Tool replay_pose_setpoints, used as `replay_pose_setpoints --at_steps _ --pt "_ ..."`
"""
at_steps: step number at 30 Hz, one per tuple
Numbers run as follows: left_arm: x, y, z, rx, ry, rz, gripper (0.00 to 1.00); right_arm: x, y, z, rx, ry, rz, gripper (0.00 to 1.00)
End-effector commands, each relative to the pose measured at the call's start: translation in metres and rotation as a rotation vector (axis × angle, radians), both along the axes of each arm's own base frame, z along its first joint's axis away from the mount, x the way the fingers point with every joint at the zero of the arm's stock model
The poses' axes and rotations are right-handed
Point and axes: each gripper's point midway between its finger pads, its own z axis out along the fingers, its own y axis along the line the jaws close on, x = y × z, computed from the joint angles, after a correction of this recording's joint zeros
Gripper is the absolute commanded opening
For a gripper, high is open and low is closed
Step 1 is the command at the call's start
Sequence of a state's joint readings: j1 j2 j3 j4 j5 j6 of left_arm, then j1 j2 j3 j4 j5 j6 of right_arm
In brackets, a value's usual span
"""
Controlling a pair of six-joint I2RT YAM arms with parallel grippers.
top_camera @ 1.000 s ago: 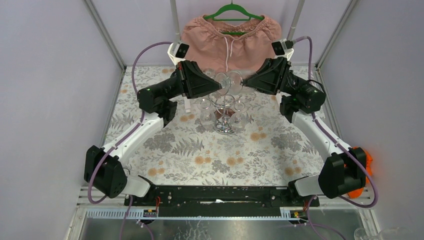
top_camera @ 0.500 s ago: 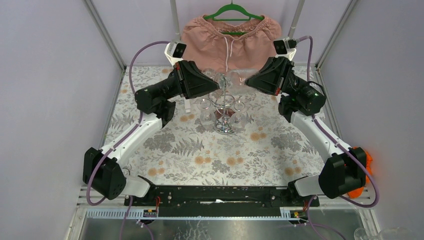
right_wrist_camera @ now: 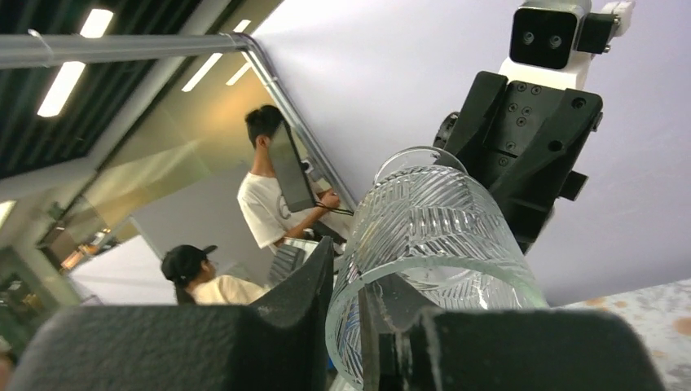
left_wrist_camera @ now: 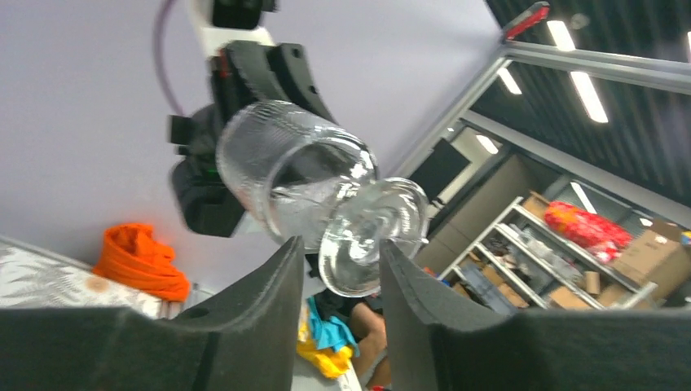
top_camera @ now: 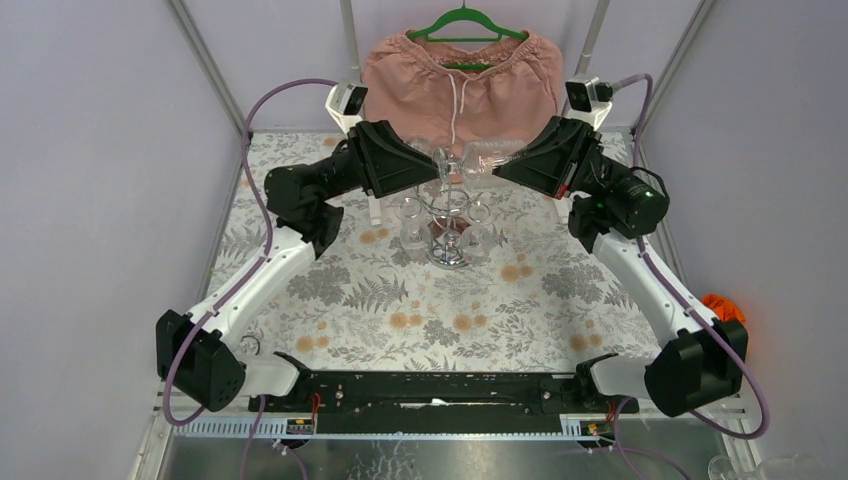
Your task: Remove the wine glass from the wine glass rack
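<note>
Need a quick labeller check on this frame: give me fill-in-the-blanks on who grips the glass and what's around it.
1. The left gripper has let go of the clear ribbed wine glass's foot, the right gripper holds it at its ___.
2. Other clear ___ hang on the shiny chrome wire rack.
3. Behind, pink shorts hang on a ___ plastic hanger.
Missing words: rim; glasses; green.

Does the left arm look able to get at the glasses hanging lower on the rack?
Probably not at once: the left gripper has only just let go of the foot of the lifted wine glass, whose rim the right gripper pinches. The hanging glasses sit below it on the wine glass rack.
</note>
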State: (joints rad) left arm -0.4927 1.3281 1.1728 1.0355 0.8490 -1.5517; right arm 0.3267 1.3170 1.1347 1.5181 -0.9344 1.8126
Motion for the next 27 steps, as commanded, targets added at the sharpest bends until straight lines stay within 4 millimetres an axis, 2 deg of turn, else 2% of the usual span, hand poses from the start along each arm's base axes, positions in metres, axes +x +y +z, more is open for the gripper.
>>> replay_pose_setpoints --at_steps 1,3,4,5,10,13,16,20,27 --pt "0.037 -0.011 -0.033 0.157 0.062 0.115 0.47 -0.022 -0.001 0.010 -0.026 -0.125 -0.079 0.00" --pt "0.065 -0.005 -0.045 0.263 0.089 0.263 0.48 -0.018 0.002 0.004 -0.080 -0.121 -0.135 0.00" --pt "0.082 0.000 -0.066 0.377 0.169 0.352 0.48 -0.011 0.004 -0.003 -0.125 -0.079 -0.164 0.00" --pt "0.095 0.009 -0.075 0.460 0.178 0.455 0.48 -0.009 0.004 -0.006 -0.152 -0.083 -0.202 0.00" --pt "0.139 0.072 -0.090 0.734 0.243 0.905 0.49 -0.002 0.000 -0.024 -0.296 -0.087 -0.366 0.00" --pt "0.152 0.102 -0.100 0.834 0.295 1.067 0.49 0.006 -0.005 -0.040 -0.399 -0.066 -0.450 0.00" --pt "0.158 0.114 -0.106 0.884 0.318 1.132 0.49 0.007 -0.010 -0.054 -0.477 -0.031 -0.493 0.00" --pt "0.164 0.124 -0.110 0.923 0.327 1.185 0.49 0.010 -0.018 -0.070 -0.597 -0.005 -0.546 0.00" --pt "0.170 0.133 -0.117 1.000 0.340 1.227 0.50 0.028 -0.049 -0.124 -0.914 0.114 -0.713 0.00"
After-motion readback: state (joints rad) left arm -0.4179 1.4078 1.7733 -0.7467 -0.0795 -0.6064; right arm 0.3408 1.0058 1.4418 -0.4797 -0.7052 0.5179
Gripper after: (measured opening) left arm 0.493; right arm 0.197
